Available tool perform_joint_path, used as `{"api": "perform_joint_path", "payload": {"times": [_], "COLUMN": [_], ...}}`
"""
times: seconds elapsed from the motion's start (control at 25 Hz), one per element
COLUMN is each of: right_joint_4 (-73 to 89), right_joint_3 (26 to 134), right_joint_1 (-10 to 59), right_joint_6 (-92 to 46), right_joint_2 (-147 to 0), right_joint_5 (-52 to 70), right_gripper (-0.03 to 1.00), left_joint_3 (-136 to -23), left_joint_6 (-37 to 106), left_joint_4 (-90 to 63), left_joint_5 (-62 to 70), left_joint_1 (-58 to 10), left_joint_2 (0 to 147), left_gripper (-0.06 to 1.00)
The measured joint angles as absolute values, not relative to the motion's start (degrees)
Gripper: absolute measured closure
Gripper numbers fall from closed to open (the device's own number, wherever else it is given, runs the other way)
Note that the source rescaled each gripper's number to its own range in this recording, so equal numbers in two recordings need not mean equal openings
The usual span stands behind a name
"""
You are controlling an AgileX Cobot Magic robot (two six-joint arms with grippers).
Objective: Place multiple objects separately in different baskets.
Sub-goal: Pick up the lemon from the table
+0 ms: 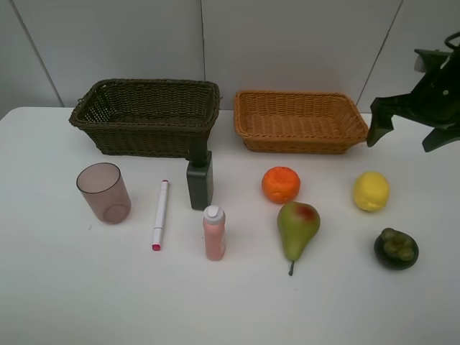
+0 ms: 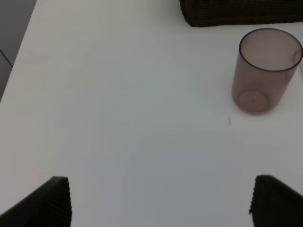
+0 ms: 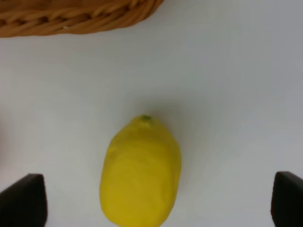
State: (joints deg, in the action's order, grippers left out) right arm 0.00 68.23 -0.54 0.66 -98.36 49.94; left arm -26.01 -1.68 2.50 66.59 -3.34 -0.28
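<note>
Read the high view as a clock face centred on the white table (image 1: 72, 302). The deep, dark olive-brown wicker basket (image 1: 144, 136) sits at 11 o'clock. The shallower orange-tan wicker basket (image 1: 302, 144) sits at 1 o'clock, just beside it.

All eight objects rest on the table in front of the baskets:
- **Translucent pinkish cup** (image 1: 104, 192): upright at 9 o'clock, far out.
- **White marker with pink ends** (image 1: 160, 214): lies flat between the cup and the centre.
- **Pink bottle with a white cap** (image 1: 214, 232): upright at the centre.
- **Squarish dark green bottle** (image 1: 200, 183): upright toward 11 o'clock, right by the dark basket's near corner. Whether it touches the basket cannot be told.
- **Round orange** (image 1: 280, 184): at 2 o'clock.
- **Green-red pear** (image 1: 297, 226): lies at 3 o'clock, close in, near the orange.
- **Yellow lemon** (image 1: 371, 191): farther out at 3 o'clock.
- **Dark green round fruit** (image 1: 396, 249): at 4 o'clock.

The right gripper (image 1: 404, 133) hangs at 2 o'clock by the orange-tan basket's end. Its jaws are spread wide and hold nothing. Its wrist view shows the lemon on the table between the two fingertips, apart from both.

The left gripper (image 2: 161, 203) is also spread wide and holds nothing. It is over bare table, with the cup and a corner of the dark basket ahead of it.
</note>
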Motion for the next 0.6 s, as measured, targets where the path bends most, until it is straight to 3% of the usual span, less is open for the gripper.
{"api": "perform_joint_path", "payload": {"times": [0.6], "right_joint_4": [2.99], "right_joint_3": [63.32], "right_joint_1": [-0.54], "right_joint_6": [0.84], "right_joint_2": [-107.71], "right_joint_5": [43.09], "right_gripper": [-0.03], "left_joint_3": [-26.01], "left_joint_6": [-1.68], "left_joint_4": [2.5], "left_joint_5": [66.59], "left_joint_1": [-3.34], "left_joint_2": [-0.28], "left_gripper": [-0.06]}}
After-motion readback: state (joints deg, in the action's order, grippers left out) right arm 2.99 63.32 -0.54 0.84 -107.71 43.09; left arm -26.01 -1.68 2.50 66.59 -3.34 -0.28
